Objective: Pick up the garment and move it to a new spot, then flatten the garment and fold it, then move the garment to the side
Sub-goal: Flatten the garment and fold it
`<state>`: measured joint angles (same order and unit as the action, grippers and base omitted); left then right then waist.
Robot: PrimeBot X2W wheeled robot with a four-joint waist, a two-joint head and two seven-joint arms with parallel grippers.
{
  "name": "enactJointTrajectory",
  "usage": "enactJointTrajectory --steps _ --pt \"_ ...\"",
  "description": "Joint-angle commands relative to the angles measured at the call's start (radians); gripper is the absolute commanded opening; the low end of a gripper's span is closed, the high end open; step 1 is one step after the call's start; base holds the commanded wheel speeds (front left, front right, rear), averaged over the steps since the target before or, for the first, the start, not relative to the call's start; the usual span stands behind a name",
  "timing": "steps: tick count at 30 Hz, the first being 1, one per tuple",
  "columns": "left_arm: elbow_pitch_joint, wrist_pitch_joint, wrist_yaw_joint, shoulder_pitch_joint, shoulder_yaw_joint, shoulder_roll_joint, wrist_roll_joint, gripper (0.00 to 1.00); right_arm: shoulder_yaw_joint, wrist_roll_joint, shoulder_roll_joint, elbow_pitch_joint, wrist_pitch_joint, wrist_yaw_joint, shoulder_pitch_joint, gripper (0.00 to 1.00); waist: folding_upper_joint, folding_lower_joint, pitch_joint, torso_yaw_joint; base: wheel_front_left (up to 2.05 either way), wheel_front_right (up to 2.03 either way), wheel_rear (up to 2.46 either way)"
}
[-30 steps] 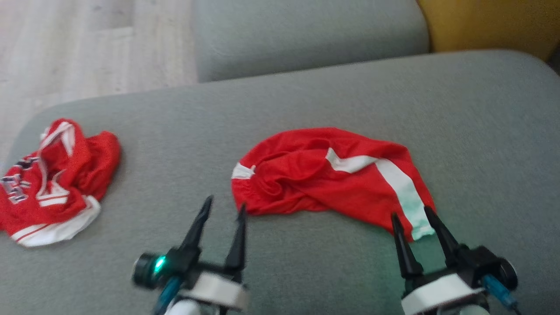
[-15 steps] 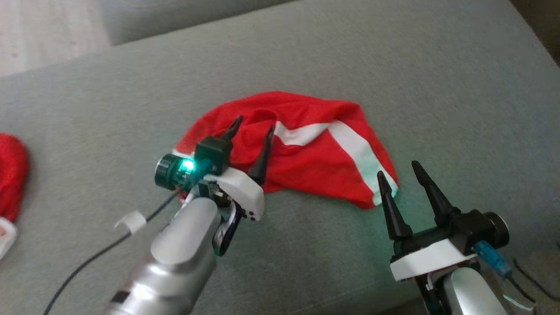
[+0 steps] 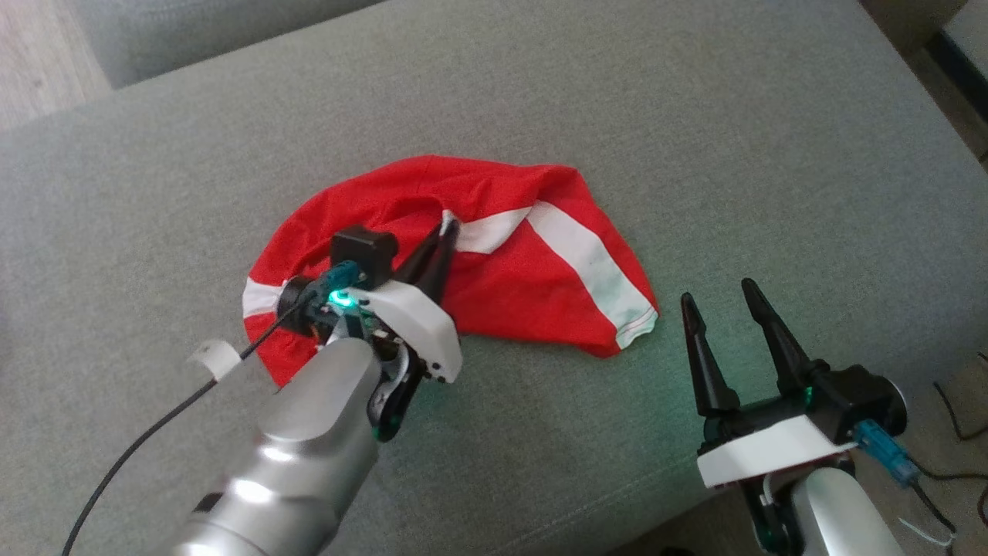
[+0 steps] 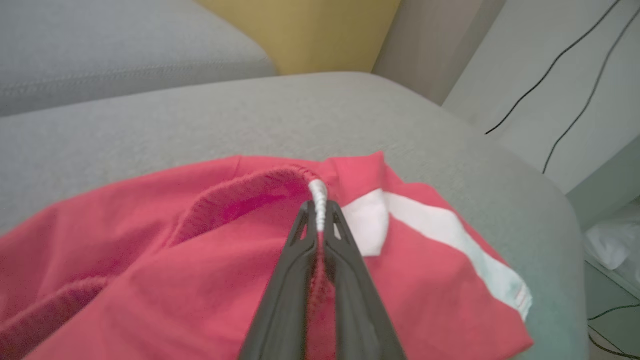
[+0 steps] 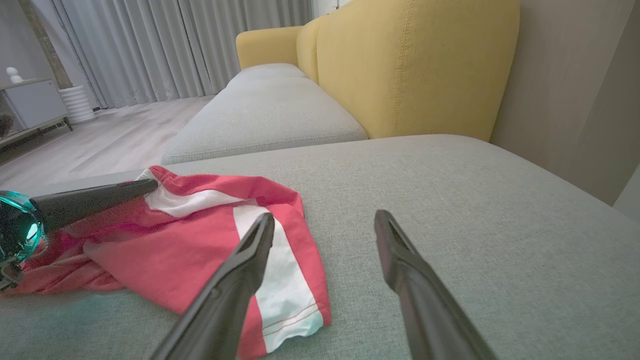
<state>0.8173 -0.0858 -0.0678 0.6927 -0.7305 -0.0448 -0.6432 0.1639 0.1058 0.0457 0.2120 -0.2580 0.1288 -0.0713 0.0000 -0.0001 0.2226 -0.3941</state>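
In the head view, the soft red jersey garment with white stripes (image 3: 532, 301) lies crumpled in the middle of the frame on a broad grey woven cushion (image 3: 695, 116). My left gripper (image 3: 446, 230) sits over its centre-left part, fingers pressed together on a raised ridge of cloth beside the upper white stripe. My right gripper (image 3: 716, 292), at the lower right, stands spread wide above bare cushion, just beside the garment's striped hem corner, holding nothing.

In the left wrist view, my two dark fingers meet at mid-frame and pinch a gathered white bit of the edge. Red cloth spreads across the lower half.

In the right wrist view, my open fingers rise from the bottom edge, with the striped hem at lower centre-left and a yellow upholstered sofa back (image 5: 410, 65) at the upper right.

I judge the garment light, limp and slightly slick. From one pinch it will sag and drape, so a bunched seam is the surest hold. The hemmed corner near my right gripper looks best for a second grip.
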Motion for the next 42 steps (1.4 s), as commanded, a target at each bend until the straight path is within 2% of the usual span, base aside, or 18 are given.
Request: enactJointTrajectory --steps 1,6,8,13,16,19,23,29,37,42 --pt "-0.042 -0.015 -0.005 0.061 0.009 -0.005 -0.011 0.0 0.018 0.003 0.004 -0.023 -0.004 0.002 -0.014 1.0 0.0 0.0001 -0.014 -0.001 0.0 0.0 0.0" --pt "-0.157 -0.031 -0.028 0.146 -0.053 -0.005 -0.099 0.0 0.004 0.004 0.004 -0.012 -0.004 0.002 0.006 1.0 0.0 0.0001 -0.073 0.011 0.0 0.0 0.0" --pt "-0.204 -0.035 -0.023 0.209 -0.06 -0.005 -0.125 0.0 0.007 0.0 0.004 -0.009 -0.004 0.002 0.017 1.0 0.0 0.0001 -0.106 0.017 0.0 0.0 0.0" --pt "-0.283 -0.03 0.002 0.35 -0.02 -0.007 -0.159 0.0 0.003 -0.004 0.004 -0.011 -0.004 0.002 0.047 1.0 0.0 0.0001 -0.17 0.045 0.0 0.0 0.0" --pt "-0.324 -0.006 0.012 0.375 0.008 -0.04 -0.174 0.0 -0.004 -0.003 0.004 -0.013 -0.004 0.002 0.064 1.0 0.0 0.0001 -0.19 0.077 0.0 0.0 0.0" --pt "-0.357 0.033 0.03 0.323 0.012 -0.104 -0.183 0.0 -0.02 0.005 0.004 -0.017 -0.004 0.002 0.074 1.0 0.0 0.0001 -0.195 0.116 0.0 0.0 0.0" --pt "-0.386 0.076 0.058 0.177 0.0 -0.19 -0.204 0.0 -0.041 0.028 0.004 -0.015 -0.004 0.002 0.082 1.0 0.0 0.0001 -0.176 0.186 0.0 0.0 0.0" --pt "-0.382 0.077 0.075 -0.025 0.002 -0.287 -0.246 0.0 -0.035 0.086 0.004 0.019 -0.004 0.002 0.055 1.0 0.0 0.0001 -0.137 0.281 0.0 0.0 0.0" --pt "-0.401 0.047 0.066 -0.096 0.026 -0.333 -0.277 0.0 -0.029 0.165 0.014 0.129 -0.004 0.002 -0.106 1.0 0.0 0.0001 -0.083 0.364 0.0 0.0 0.0" --pt "-0.427 0.048 0.061 -0.088 0.027 -0.338 -0.279 0.0 0.079 0.277 0.111 0.305 -0.002 0.002 -0.282 1.0 0.0 0.0001 -0.051 0.389 0.0 0.0 0.0"
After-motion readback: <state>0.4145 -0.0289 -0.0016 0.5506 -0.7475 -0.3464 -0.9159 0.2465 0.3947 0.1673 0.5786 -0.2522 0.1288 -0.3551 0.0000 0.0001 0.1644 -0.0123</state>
